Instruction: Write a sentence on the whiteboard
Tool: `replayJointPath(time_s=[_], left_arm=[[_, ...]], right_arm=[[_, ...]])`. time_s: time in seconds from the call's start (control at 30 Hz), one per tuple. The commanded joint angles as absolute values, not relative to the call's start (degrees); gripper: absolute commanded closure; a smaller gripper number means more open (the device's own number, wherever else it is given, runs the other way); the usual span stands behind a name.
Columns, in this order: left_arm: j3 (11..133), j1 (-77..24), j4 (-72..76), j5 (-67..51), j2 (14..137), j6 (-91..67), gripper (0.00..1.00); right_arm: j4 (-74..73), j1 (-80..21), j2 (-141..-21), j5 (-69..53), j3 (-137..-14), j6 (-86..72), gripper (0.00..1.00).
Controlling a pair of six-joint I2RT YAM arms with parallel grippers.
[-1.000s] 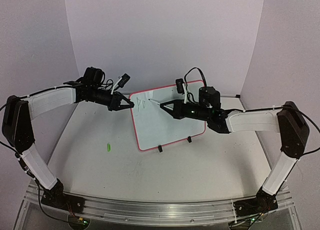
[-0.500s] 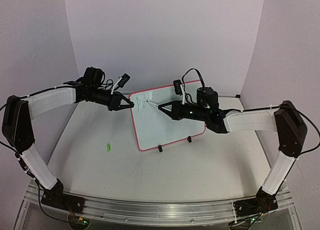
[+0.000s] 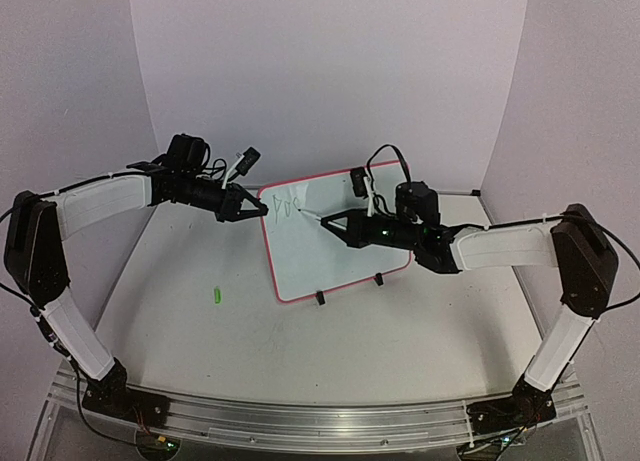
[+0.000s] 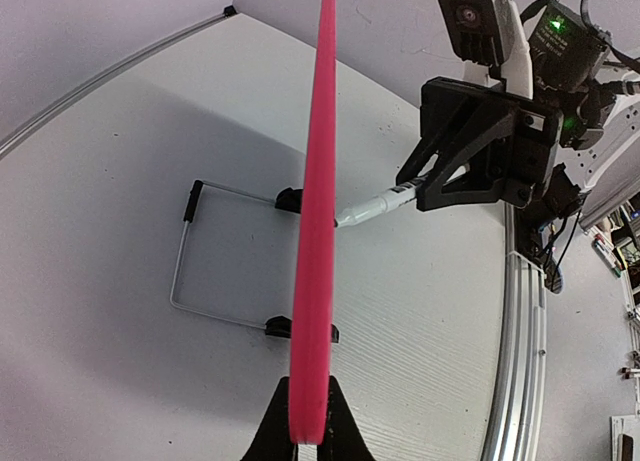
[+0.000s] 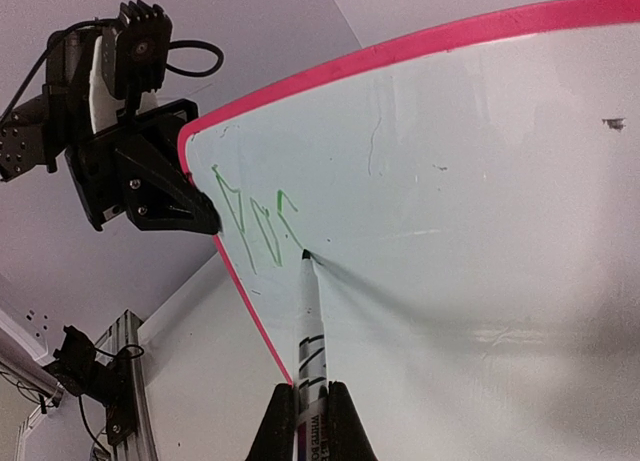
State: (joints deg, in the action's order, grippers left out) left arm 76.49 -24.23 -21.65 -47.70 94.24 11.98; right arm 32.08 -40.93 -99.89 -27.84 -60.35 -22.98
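The whiteboard (image 3: 325, 246) stands tilted at mid table on two black clip feet, with a red-pink rim. My left gripper (image 3: 255, 207) is shut on its upper left rim (image 4: 315, 231). My right gripper (image 3: 335, 224) is shut on a white marker (image 5: 310, 331) with its tip touching the board face. The sentence (image 5: 255, 221) is partial: a few thin green strokes near the board's top left corner, also faint in the top view (image 3: 288, 203). The marker (image 4: 375, 207) shows in the left wrist view touching the board.
A small green marker cap (image 3: 215, 294) lies on the table left of the board. A wire stand (image 4: 205, 256) sits behind the board. An aluminium rail (image 3: 300, 416) runs along the near edge. White walls close the back and sides.
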Motion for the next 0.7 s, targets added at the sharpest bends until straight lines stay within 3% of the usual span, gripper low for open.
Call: replayJointPath(time_s=[0.0, 0.67], left_arm=[[77.98, -25.14, -24.70, -46.50, 94.43, 13.68, 1.00], [78.05, -25.14, -24.70, -46.53, 94.26, 13.65, 1.00]], right_arm=[[31.68, -40.61, -99.03, -25.95, -60.33, -22.69, 1.00], [29.06, -41.58, -102.13, -28.99, -63.54, -21.29, 1.00]])
